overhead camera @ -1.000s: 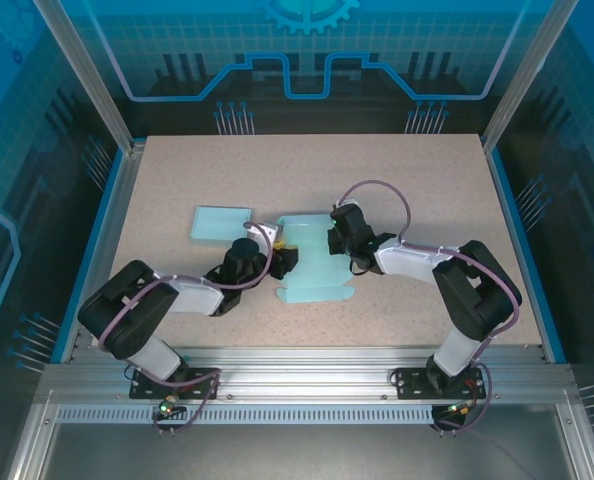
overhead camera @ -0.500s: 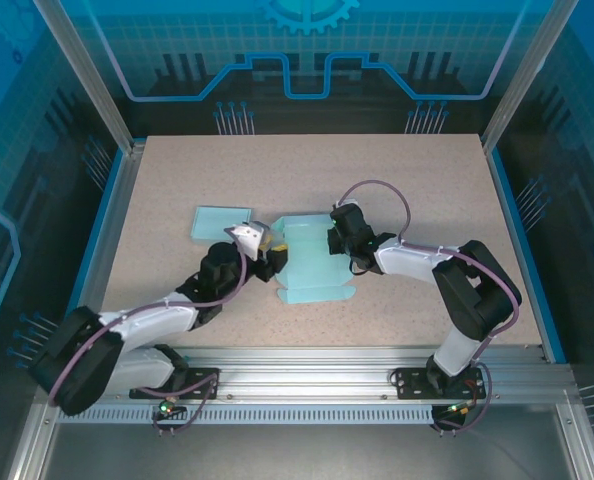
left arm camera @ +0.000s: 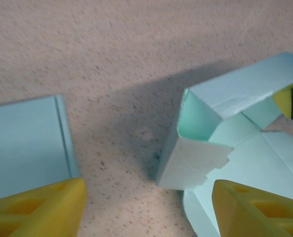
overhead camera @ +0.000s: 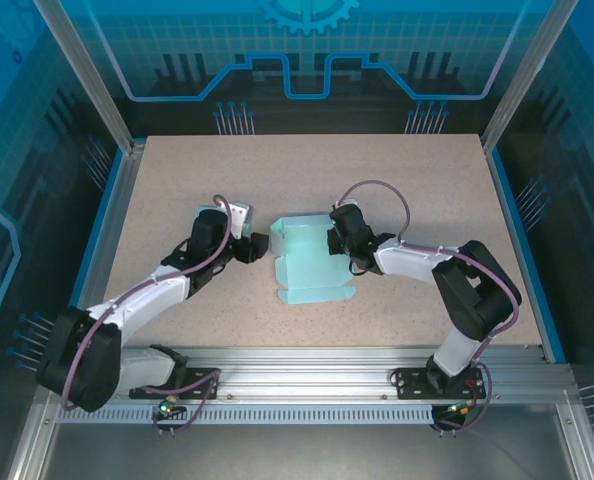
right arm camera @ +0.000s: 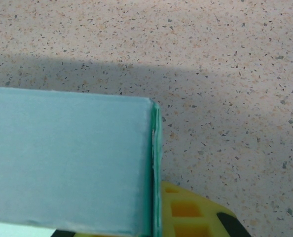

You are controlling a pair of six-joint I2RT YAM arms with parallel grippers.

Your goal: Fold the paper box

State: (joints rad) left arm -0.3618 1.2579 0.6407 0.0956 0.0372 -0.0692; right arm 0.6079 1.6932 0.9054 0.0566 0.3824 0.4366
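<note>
On the speckled table [overhead camera: 427,180], the half-folded paper box [overhead camera: 307,268] is seen at centre. A closed blue box [left arm camera: 23,143] lies to its left. The left gripper [overhead camera: 260,245] is held spread between them, and the box's right wall is apparently pinched by the right gripper [overhead camera: 333,240].

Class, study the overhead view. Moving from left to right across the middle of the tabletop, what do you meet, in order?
left claw → paper box → right claw, which sits at the box's right wall.
</note>
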